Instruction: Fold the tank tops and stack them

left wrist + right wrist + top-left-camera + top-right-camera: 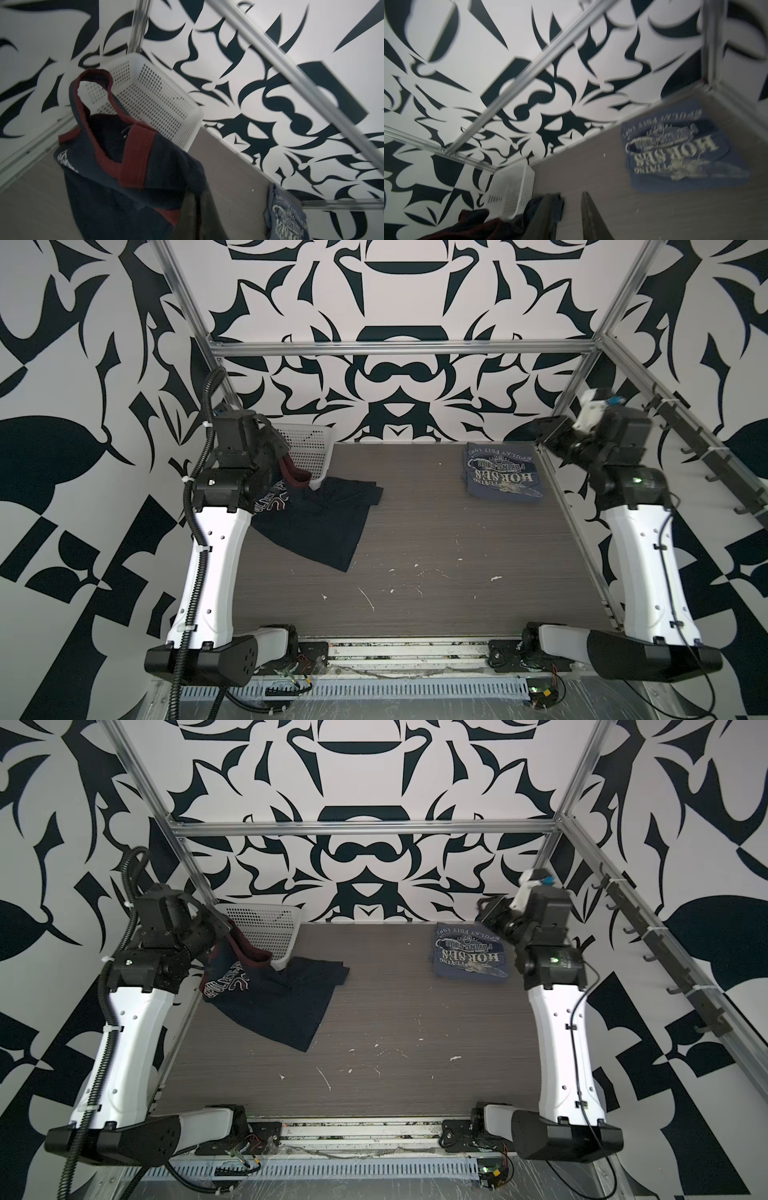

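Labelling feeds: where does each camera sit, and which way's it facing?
Top view: high over arm bases, looking down at table; both arms.
Top view: alongside, same table, arms.
Left wrist: on left arm, facing navy tank top, basket; left pincer shows.
Right wrist: on right arm, facing grey-blue tank top; right pincer shows.
Shared: wrist views both show basket.

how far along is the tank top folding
Done: the grey-blue tank top lies folded at far right of the table. In hand: the left gripper holds up the navy tank top, unfolded; the right gripper is empty, fingers apart. Left: fold it, stack it.
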{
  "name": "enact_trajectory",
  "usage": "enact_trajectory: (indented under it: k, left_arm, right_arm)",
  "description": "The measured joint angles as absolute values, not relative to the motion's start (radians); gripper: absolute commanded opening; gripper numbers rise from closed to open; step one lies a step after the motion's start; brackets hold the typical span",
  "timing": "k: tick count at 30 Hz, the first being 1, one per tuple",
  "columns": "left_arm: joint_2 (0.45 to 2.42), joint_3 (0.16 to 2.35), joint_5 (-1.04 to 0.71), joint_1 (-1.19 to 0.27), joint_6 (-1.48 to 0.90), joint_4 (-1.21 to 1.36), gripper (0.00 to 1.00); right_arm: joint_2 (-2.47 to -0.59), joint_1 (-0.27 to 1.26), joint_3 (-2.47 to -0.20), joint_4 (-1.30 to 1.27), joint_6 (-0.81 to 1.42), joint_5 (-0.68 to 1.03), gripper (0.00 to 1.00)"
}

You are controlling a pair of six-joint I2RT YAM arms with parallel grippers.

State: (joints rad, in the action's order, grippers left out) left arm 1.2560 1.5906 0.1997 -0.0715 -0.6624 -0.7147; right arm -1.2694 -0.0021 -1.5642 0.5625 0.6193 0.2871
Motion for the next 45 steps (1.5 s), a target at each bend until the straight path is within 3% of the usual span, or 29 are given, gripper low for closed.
enact_trajectory:
  k: [5, 11, 19, 25, 35, 45]
  left_arm:
    - [1.197, 1.447, 0.221, -0.070, -0.669, -0.719, 0.00]
    - [1.100, 1.377, 0.249, -0.065, -0.682, -0.717, 0.00]
    - [1.050, 1.311, 0.262, -0.065, -0.692, -0.713, 0.00]
    - [1.048, 1.268, 0.256, -0.065, -0.701, -0.708, 0.00]
    - [1.044, 1.239, 0.242, -0.065, -0.709, -0.692, 0.00]
    - [1.043, 1.237, 0.242, -0.065, -0.710, -0.692, 0.00]
  right_arm:
    - [-1.410, 0.258, -1.328, 0.469, 0.610, 0.247, 0.41]
    - [-1.697, 0.416, -1.292, 0.312, 0.672, 0.253, 0.42]
    - [-2.087, 0.464, -1.507, 0.159, 0.809, 0.306, 0.45]
    - [-2.261, 0.496, -1.679, 0.114, 0.889, 0.333, 0.45]
    - [-2.405, 0.524, -1.828, 0.087, 0.975, 0.373, 0.42]
    - [-2.463, 0.535, -1.912, 0.099, 1.005, 0.391, 0.31]
